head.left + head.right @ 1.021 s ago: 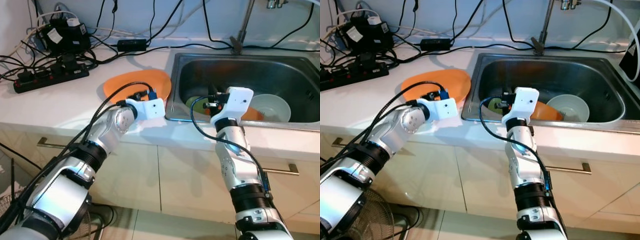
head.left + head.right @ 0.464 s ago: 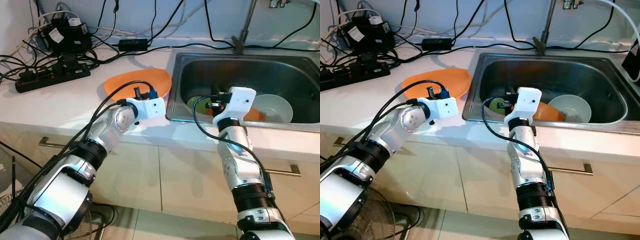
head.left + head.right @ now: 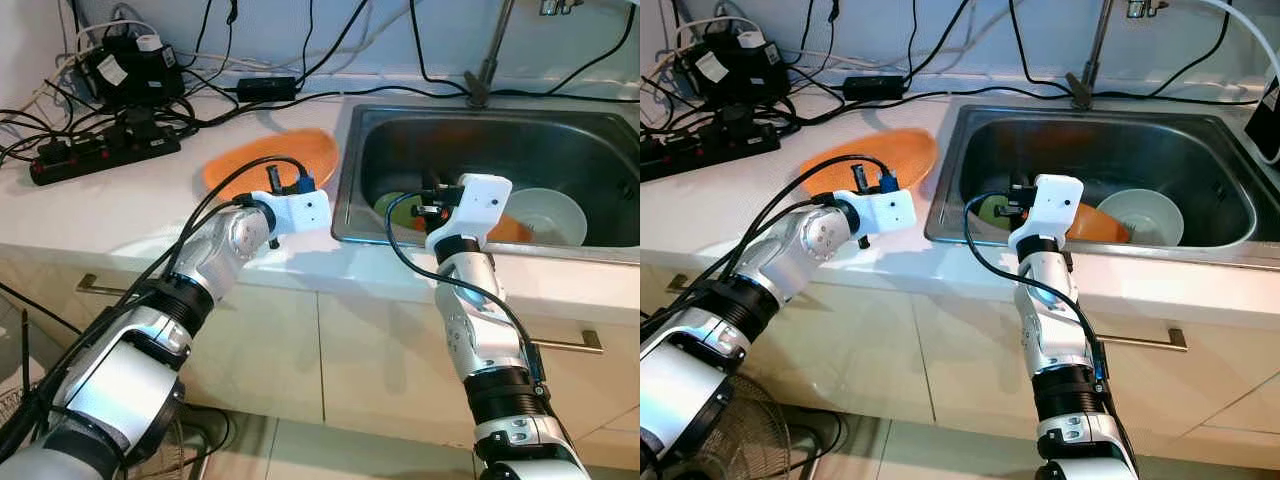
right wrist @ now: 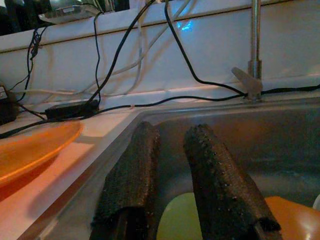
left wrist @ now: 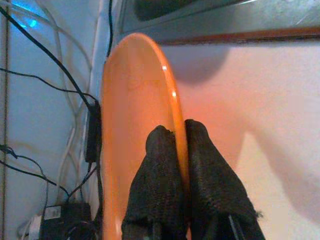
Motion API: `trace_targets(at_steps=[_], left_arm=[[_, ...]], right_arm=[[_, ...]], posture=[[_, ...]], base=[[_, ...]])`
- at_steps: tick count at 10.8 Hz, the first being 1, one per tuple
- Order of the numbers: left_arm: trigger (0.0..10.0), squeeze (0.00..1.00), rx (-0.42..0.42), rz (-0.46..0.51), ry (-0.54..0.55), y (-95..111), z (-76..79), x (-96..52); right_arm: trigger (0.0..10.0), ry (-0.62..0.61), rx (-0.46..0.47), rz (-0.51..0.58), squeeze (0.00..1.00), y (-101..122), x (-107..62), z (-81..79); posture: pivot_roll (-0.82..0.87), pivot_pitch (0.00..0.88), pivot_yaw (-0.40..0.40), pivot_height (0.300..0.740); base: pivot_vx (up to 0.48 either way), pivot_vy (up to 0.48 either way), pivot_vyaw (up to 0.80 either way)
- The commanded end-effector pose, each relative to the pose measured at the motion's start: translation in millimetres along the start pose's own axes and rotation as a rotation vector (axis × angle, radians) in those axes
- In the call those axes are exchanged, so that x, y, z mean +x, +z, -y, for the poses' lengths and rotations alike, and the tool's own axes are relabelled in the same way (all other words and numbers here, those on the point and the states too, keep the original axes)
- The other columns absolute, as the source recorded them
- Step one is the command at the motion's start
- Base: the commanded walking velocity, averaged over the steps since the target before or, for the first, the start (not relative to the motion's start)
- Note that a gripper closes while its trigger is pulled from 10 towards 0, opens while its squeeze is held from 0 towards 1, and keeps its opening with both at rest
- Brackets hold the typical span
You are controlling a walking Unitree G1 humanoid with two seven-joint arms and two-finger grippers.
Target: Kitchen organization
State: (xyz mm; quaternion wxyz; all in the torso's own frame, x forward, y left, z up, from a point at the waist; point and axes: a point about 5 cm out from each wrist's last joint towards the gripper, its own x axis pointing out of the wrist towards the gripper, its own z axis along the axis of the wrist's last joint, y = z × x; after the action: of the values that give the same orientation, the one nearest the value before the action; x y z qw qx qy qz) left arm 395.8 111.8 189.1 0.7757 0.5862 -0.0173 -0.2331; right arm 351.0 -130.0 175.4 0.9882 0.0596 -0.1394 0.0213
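Left end effector (image 5: 172, 135) pinching one orange plate's (image 3: 262, 158) rim, right end effector (image 4: 172, 150) spread above sink (image 3: 480, 130), three dishes inside

The two eye views are bright and even, with soft light from above. The white counter (image 3: 120, 215) looks a bit washed out. The sink (image 3: 560, 150) is darker inside, with pale shine on its far wall toward 12 o'clock. Small soft shadows lie under the arms. Things look sharp, with no blur. The left wrist view is dimmer and warm, and the orange plate (image 5: 135, 125) has two tiny glare spots on its rim and throws an orange glow on the counter. The right wrist view is dim and grainy; a small blue glint shows near 12 o'clock.
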Motion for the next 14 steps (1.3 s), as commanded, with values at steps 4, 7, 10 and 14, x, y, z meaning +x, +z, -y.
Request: trace_targets(at_steps=[4, 7, 10, 14], left_arm=[[0.0, 0.0, 0.067, -0.035, 0.04, -9, 6.0, -0.9], [10.0, 0.0, 0.123, 0.091, 0.256, 5, -14.7, -9.5], [10.0, 0.0, 0.1, 0.219, 0.301, 20, 1.3, -20.5], [10.0, 0.0, 0.126, 0.314, 0.313, 37, 5.3, -28.4]], right_arm=[[10.0, 0.002, 0.015, 0.014, 0.0, 5, 2.9, -2.7], [10.0, 0.009, 0.037, 0.022, 0.0, 10, 6.3, -3.6], [10.0, 0.017, 0.182, 0.035, 0.09, 24, 16.5, -6.9], [10.0, 0.055, 0.448, 0.013, 1.0, 43, 28.8, -14.0]], posture=[[0.14, 0.052, 0.061, 0.74], [0.14, 0.052, 0.052, 0.74], [0.15, 0.049, 0.04, 0.74], [0.15, 0.032, 0.039, 0.74]], base=[[0.0, 0.0, 0.0], [0.0, 0.0, 0.0], [0.0, 0.0, 0.0], [0.0, 0.0, 0.0]])
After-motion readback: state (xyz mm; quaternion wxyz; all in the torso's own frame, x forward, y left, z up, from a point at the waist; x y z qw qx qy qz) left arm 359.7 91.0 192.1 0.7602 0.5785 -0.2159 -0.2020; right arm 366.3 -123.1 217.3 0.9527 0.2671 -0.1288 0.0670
